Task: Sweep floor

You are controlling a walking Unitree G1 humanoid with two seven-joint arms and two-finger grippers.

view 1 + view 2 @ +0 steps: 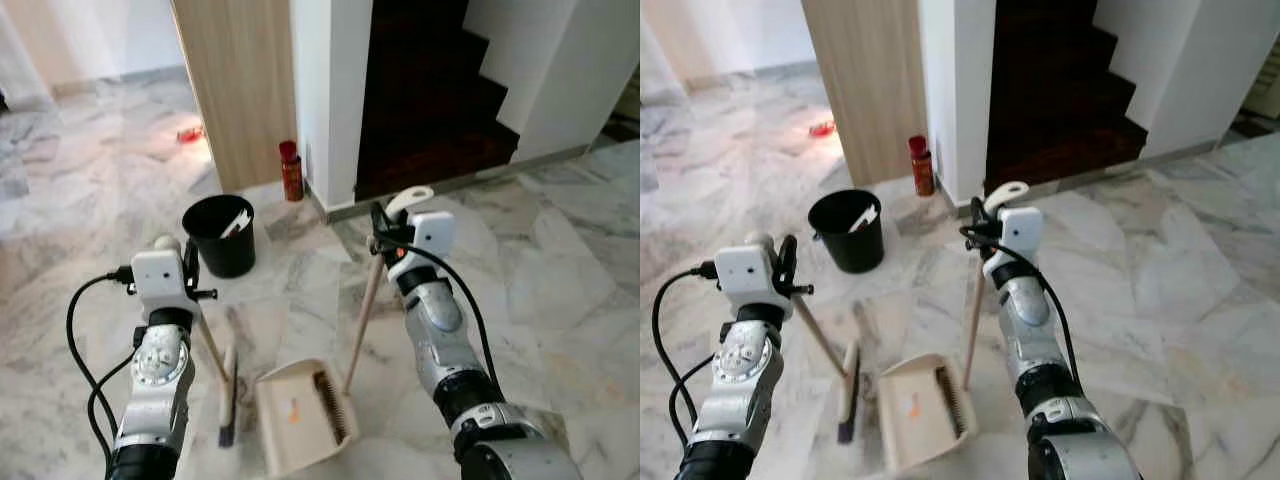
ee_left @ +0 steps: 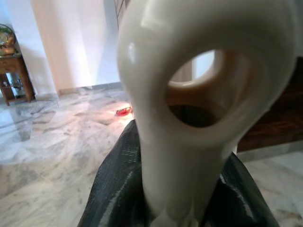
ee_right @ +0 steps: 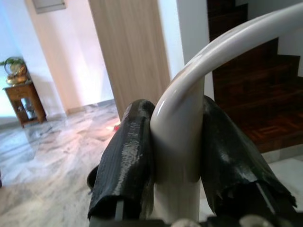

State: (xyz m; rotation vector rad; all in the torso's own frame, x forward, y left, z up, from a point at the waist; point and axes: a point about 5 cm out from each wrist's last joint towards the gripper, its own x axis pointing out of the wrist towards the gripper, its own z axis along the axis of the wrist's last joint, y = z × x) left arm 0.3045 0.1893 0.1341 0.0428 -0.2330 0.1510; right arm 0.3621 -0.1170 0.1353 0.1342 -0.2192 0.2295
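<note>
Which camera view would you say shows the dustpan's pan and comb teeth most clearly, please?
The left eye view: the dustpan lies open on the floor, teeth visible. The right eye view shows it likewise. The right wrist view gives its handle top between the right gripper fingers.

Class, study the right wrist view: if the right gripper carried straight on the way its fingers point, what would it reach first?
Probably the wood-panelled wall beside the dark stairs. The right gripper, shut on the dustpan handle, points at that corner above the marble floor. Depth is unclear, so which is first is uncertain.
</note>
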